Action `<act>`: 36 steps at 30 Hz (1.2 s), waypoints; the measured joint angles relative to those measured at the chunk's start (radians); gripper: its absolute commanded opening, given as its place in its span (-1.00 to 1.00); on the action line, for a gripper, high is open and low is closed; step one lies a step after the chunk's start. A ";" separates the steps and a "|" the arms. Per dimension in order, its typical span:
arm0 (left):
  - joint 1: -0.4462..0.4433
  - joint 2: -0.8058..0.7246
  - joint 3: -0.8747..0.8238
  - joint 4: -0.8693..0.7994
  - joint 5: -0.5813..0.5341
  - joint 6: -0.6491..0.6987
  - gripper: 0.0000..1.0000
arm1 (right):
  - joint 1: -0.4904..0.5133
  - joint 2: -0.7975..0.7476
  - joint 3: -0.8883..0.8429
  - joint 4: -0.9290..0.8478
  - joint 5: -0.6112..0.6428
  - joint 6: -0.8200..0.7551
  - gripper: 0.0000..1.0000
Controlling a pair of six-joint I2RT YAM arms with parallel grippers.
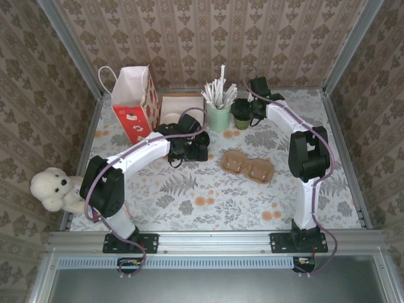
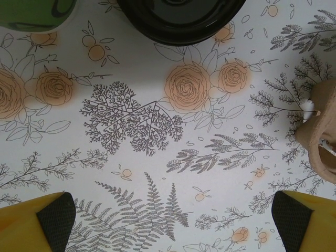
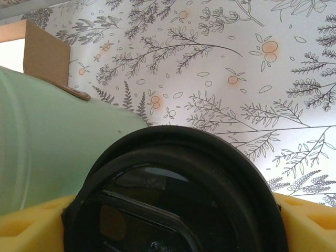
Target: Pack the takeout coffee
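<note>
**Top external:** The camera was fixed above and behind the arm bases (image 1: 129, 242). It faced down and forward and took in the whole table (image 1: 208, 189).

**Left wrist:** The camera looked steeply down at the tablecloth from close range, between the fingertips (image 2: 50, 220) of the left gripper (image 2: 168, 223). The cardboard carrier (image 2: 320, 131) lay at its right edge and was shared with the overhead view.

**Right wrist:** The camera sat very near the takeout coffee (image 3: 178, 199) and the mint cup (image 3: 52, 142). Both were also seen from overhead.

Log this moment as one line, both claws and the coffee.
left claw: open, over bare tablecloth | right claw: straddling takeout coffee lid, grip unclear | coffee: upright beside mint cup, not packed
</note>
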 measured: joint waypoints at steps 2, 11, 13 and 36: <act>0.002 -0.003 -0.007 0.010 0.000 0.000 1.00 | 0.004 0.000 0.000 0.000 0.006 0.000 0.75; 0.003 -0.008 -0.027 0.040 0.001 0.000 1.00 | 0.010 0.001 0.000 -0.002 0.008 0.000 0.81; 0.005 -0.016 -0.034 0.041 0.001 0.000 1.00 | 0.010 0.001 0.000 -0.003 0.010 0.000 0.83; 0.040 -0.159 -0.108 0.089 0.019 -0.012 1.00 | 0.010 -0.280 -0.172 -0.008 0.051 0.032 1.00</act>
